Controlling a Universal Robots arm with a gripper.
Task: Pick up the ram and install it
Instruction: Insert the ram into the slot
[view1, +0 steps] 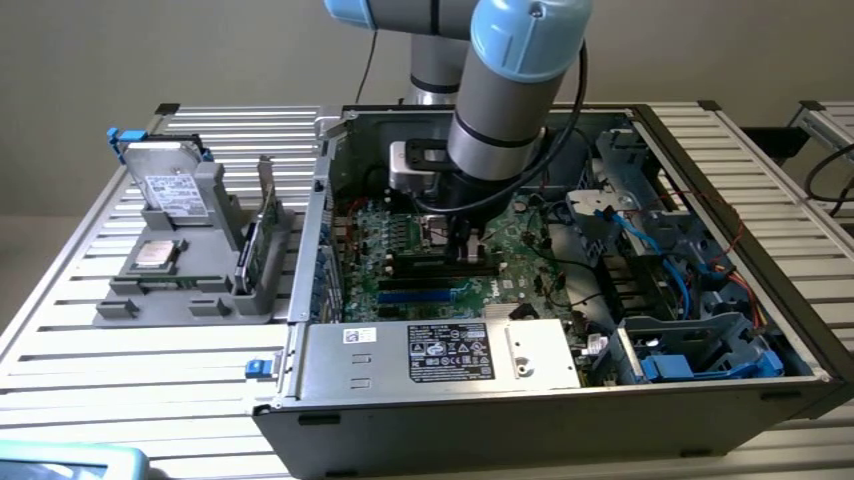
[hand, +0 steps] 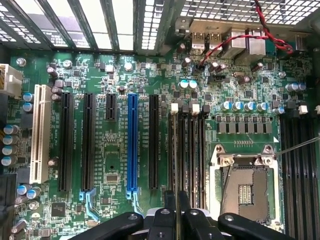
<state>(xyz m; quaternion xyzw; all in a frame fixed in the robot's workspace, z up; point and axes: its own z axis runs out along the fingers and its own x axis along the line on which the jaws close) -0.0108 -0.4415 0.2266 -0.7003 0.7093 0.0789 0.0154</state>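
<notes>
Motherboard (hand: 125, 165): green, with fine pale tracery.
Expansion slots (hand: 88, 142): black.
Blue slot (hand: 132, 145): bright blue, the only one of that colour.
Cream slot (hand: 40, 132): off-white.
Twisted wires (hand: 227, 42): red and black.
Gripper (hand: 176, 202): black.
Arm (view1: 514, 110): grey with light-blue caps.
Power supply (view1: 441, 350): bare silver, with white-and-black labels.
Case (view1: 534, 430): dark grey.
Table (view1: 80, 400): silver, ribbed in parallel slats.
Parts holder (view1: 187, 290): plain grey.

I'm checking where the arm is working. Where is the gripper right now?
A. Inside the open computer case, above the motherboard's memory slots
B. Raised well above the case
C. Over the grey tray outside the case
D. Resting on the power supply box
A: the gripper hangs over the black memory slots beside the processor socket, and the exterior view shows the arm reaching down into the open case.
</notes>
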